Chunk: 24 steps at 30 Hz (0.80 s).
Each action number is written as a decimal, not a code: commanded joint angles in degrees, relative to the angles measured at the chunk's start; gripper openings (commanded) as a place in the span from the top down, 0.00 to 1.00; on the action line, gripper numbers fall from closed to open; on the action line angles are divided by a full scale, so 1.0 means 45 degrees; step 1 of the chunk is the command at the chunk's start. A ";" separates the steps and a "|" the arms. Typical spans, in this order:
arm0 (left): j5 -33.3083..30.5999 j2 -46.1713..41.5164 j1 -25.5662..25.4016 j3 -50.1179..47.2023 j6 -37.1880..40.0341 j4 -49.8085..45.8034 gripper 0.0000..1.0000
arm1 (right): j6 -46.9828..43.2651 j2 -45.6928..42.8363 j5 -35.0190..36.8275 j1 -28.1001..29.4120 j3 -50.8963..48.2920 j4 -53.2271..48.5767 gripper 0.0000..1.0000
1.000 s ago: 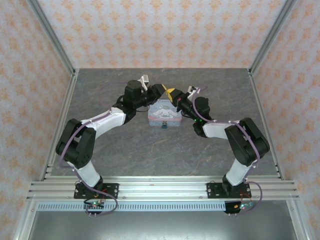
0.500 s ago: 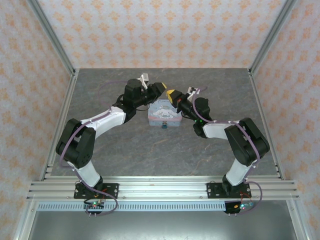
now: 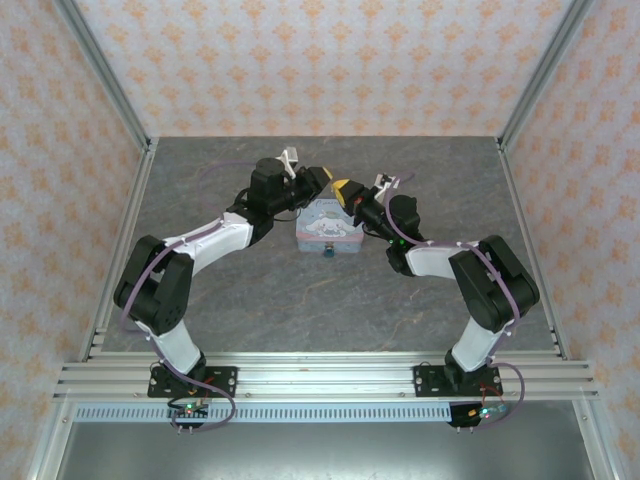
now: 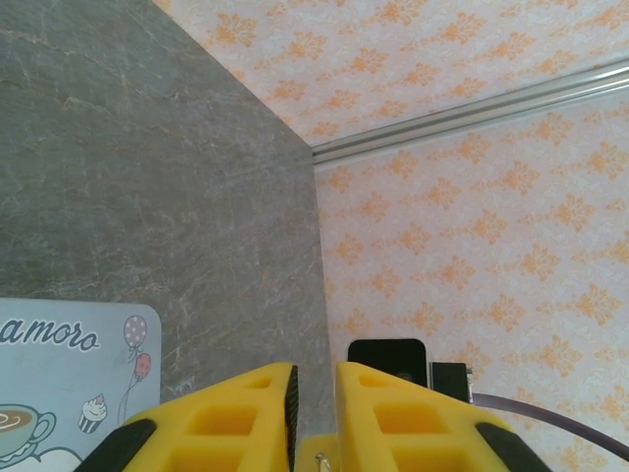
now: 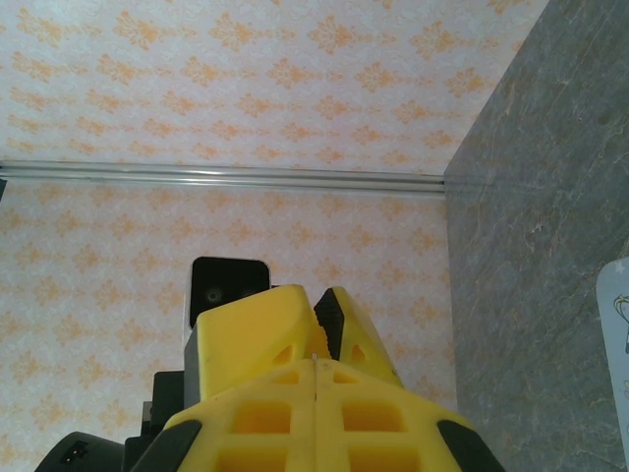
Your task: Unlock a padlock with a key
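Padlock (image 3: 327,254): tiny and dark, hanging from the clasp at the near side of the tin (image 3: 328,228). The padlock is judged light, rigid and hard, its smooth body likely to swing when pushed. Hold is best taken across the flat sides of the body, with shackle and keyway left free. Both end effectors are placed close together by the tin's far side, so the padlock lies nearer, with the tin between. Right end effector (image 3: 343,189): fingers pressed together. Left end effector (image 3: 320,180): a narrow slot is left between the fingers; whether anything is gripped cannot be told.
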 commanded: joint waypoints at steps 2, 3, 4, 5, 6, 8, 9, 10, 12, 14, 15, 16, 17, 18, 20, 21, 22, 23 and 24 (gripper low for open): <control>-0.0119 0.0257 -0.0162 0.0509 -0.0047 0.0454 0.87 | -0.0128 -0.0517 -0.0179 -0.0017 -0.0010 0.0215 1.00; -0.0100 0.0279 -0.0188 0.0565 -0.0036 0.0421 0.87 | -0.0128 -0.0524 -0.0179 -0.0004 -0.0010 0.0205 1.00; -0.0100 0.0293 -0.0193 0.0585 -0.0037 0.0421 0.88 | -0.0138 -0.0534 -0.0179 -0.0004 0.0012 0.0206 1.00; -0.0081 0.0338 -0.0208 0.0586 -0.0036 0.0440 0.89 | -0.0128 -0.0521 -0.0179 -0.0002 0.0029 0.0168 1.00; -0.0062 0.0348 -0.0221 0.0588 -0.0036 0.0455 0.90 | -0.0128 -0.0517 -0.0209 -0.0016 0.0044 0.0148 1.00; -0.0056 0.0371 -0.0244 0.0610 -0.0017 0.0456 0.95 | -0.0128 -0.0534 -0.0218 -0.0017 0.0067 0.0136 1.00; -0.0061 0.0375 -0.0247 0.0616 -0.0046 0.0441 0.98 | -0.0127 -0.0525 -0.0218 -0.0006 0.0051 0.0129 1.00; -0.0042 0.0373 -0.0232 0.0621 -0.0045 0.0465 1.00 | -0.0129 -0.0548 -0.0218 -0.0011 0.0049 0.0137 1.00; -0.0026 0.0364 -0.0247 0.0644 -0.0018 0.0450 1.00 | -0.0143 -0.0668 -0.0167 -0.0034 -0.0040 0.0069 0.99; -0.0098 0.0261 -0.0236 0.0645 0.0031 0.0402 1.00 | -0.0223 -0.0919 -0.0010 -0.0143 -0.0315 -0.0043 0.76; -0.0109 0.0233 -0.0244 0.0644 0.0059 0.0395 1.00 | -0.0273 -0.1091 0.0076 -0.0246 -0.0511 -0.0147 0.64; -0.0119 0.0192 -0.0237 0.0659 0.0072 0.0401 1.00 | -0.0302 -0.1233 0.0158 -0.0332 -0.0670 -0.0194 0.56; -0.0107 0.0156 -0.0245 0.0649 0.0077 0.0419 1.00 | -0.0331 -0.1390 0.0207 -0.0446 -0.0857 -0.0206 0.50; -0.0100 0.0125 -0.0242 0.0675 0.0074 0.0446 1.00 | -0.0367 -0.1544 0.0242 -0.0555 -0.1006 -0.0240 0.47; -0.0072 0.0065 -0.0241 0.0671 0.0060 0.0472 1.00 | -0.0540 -0.1772 0.0248 -0.0692 -0.1141 -0.0399 0.46; -0.0058 0.0044 -0.0243 0.0669 0.0039 0.0497 1.00 | -0.0721 -0.1893 0.0198 -0.0741 -0.1133 -0.0565 0.46; -0.0042 0.0011 -0.0236 0.0666 0.0015 0.0551 1.00 | -0.0932 -0.1989 0.0159 -0.0759 -0.1088 -0.0740 0.46; -0.0002 -0.0007 -0.0242 0.0657 -0.0001 0.0585 1.00 | -0.1206 -0.2084 0.0100 -0.0775 -0.1014 -0.0997 0.47; 0.0027 -0.0034 -0.0241 0.0649 -0.0007 0.0625 1.00 | -0.1479 -0.2191 0.0056 -0.0773 -0.0925 -0.1249 0.47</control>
